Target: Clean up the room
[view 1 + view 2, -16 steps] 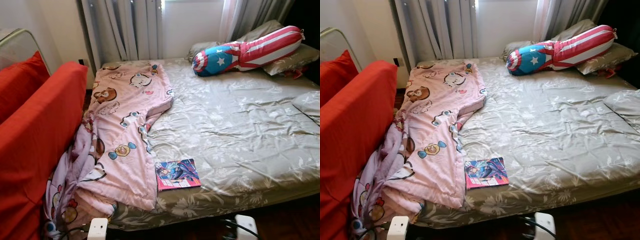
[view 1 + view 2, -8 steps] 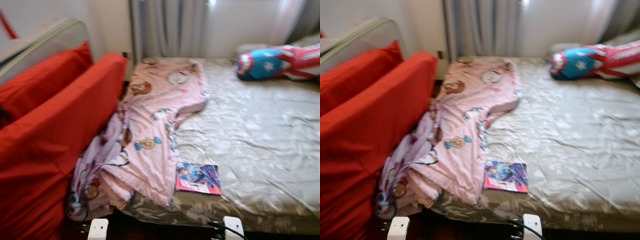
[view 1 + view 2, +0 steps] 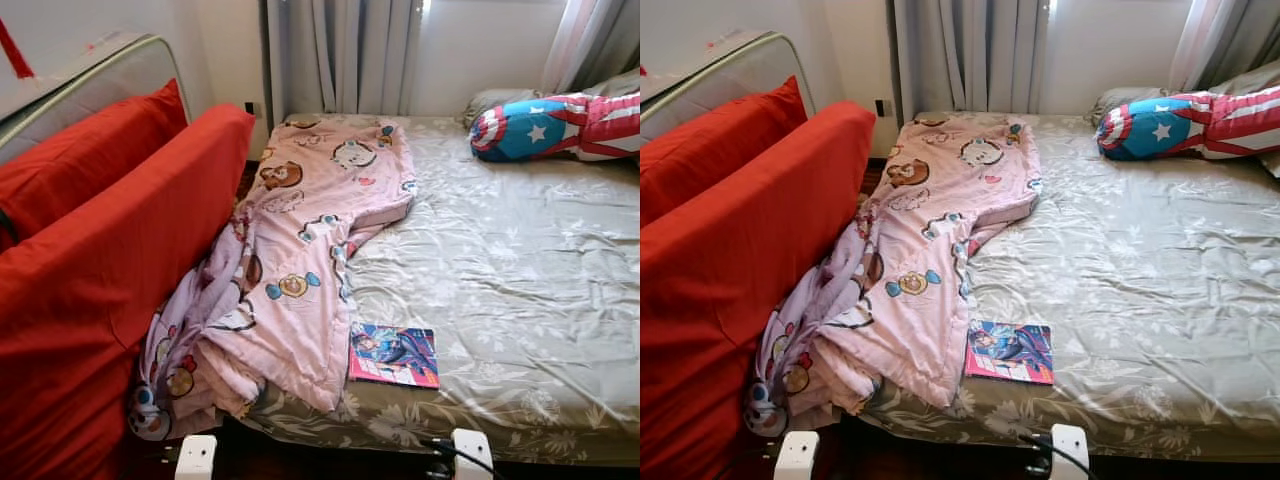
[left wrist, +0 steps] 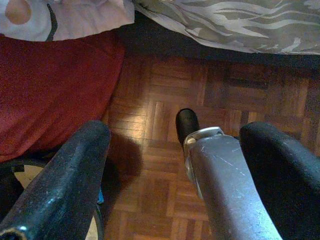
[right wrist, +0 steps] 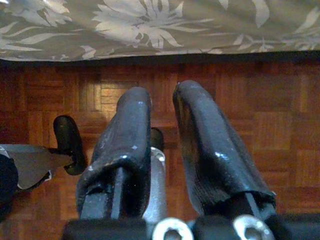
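Head view: pink blanket [image 3: 300, 250] beside book [image 3: 394, 355] on bed [image 3: 520, 280]; left pincer [image 4: 175, 165] wide, right pincer [image 5: 162, 135] narrow.

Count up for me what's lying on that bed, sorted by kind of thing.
Pink cartoon blanket: 1
Comic book: 1
Star-and-stripes bolster: 1
Grey pillow: at least 3 that I can make out, behind and under the bolster and at the bed's right side
Total: at least 6
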Tool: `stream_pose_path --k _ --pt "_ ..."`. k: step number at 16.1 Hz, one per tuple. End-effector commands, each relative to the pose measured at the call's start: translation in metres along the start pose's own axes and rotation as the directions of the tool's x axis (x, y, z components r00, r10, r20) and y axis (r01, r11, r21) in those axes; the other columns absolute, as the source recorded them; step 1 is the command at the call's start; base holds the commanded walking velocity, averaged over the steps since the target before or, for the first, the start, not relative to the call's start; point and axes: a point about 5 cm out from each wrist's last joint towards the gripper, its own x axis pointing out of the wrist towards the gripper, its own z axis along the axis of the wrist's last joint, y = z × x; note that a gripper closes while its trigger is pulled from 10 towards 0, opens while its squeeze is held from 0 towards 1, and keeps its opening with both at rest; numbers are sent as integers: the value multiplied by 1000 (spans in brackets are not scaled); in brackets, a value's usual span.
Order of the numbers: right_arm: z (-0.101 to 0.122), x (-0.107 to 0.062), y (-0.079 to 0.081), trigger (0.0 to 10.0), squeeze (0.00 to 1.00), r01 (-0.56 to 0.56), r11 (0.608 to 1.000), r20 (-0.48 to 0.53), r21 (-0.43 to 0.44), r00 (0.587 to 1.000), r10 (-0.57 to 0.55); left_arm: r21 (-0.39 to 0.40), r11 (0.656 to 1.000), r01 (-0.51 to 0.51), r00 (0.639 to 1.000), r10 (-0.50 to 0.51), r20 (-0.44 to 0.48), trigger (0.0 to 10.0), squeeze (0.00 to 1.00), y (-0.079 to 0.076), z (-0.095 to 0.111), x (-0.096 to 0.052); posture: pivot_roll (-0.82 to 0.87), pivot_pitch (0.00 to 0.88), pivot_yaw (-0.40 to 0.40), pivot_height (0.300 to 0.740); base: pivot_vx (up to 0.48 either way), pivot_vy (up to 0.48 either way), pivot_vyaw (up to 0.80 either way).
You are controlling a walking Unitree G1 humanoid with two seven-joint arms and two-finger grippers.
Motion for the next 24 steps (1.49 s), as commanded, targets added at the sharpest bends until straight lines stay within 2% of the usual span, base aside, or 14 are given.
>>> stream_pose_path --k 1,3,10,16,24 --pt "0 -1 -9 10000 0 6 1000 -8 -17 1000 -6 18 1000 -1 1000 1 -16 10000 0 0 -3 0 -53 0 -12 740 0 0 0" --pt "-3 -3 -16 10000 0 7 1000 -11 -21 1000 -7 17 1000 0 1000 1 -18 10000 0 0 -4 0 -53 0 -13 740 0 0 500" --pt "-8 -3 -12 10000 0 16 1000 -18 -18 1000 -17 14 1000 1 1000 0 -19 10000 0 0 -5 -1 -53 0 -16 740 0 0 77" --pt "-7 -2 -7 10000 0 0 999 -21 -53 1000 -1 10 1000 2 1000 -1 -19 10000 0 0 -4 -1 -53 0 -17 740 256 0 172" --pt "-8 -2 -1 10000 0 3 999 -13 -35 1000 -3 13 1000 3 1000 -3 -6 10000 0 0 -2 0 -57 0 -13 740 243 0 73"
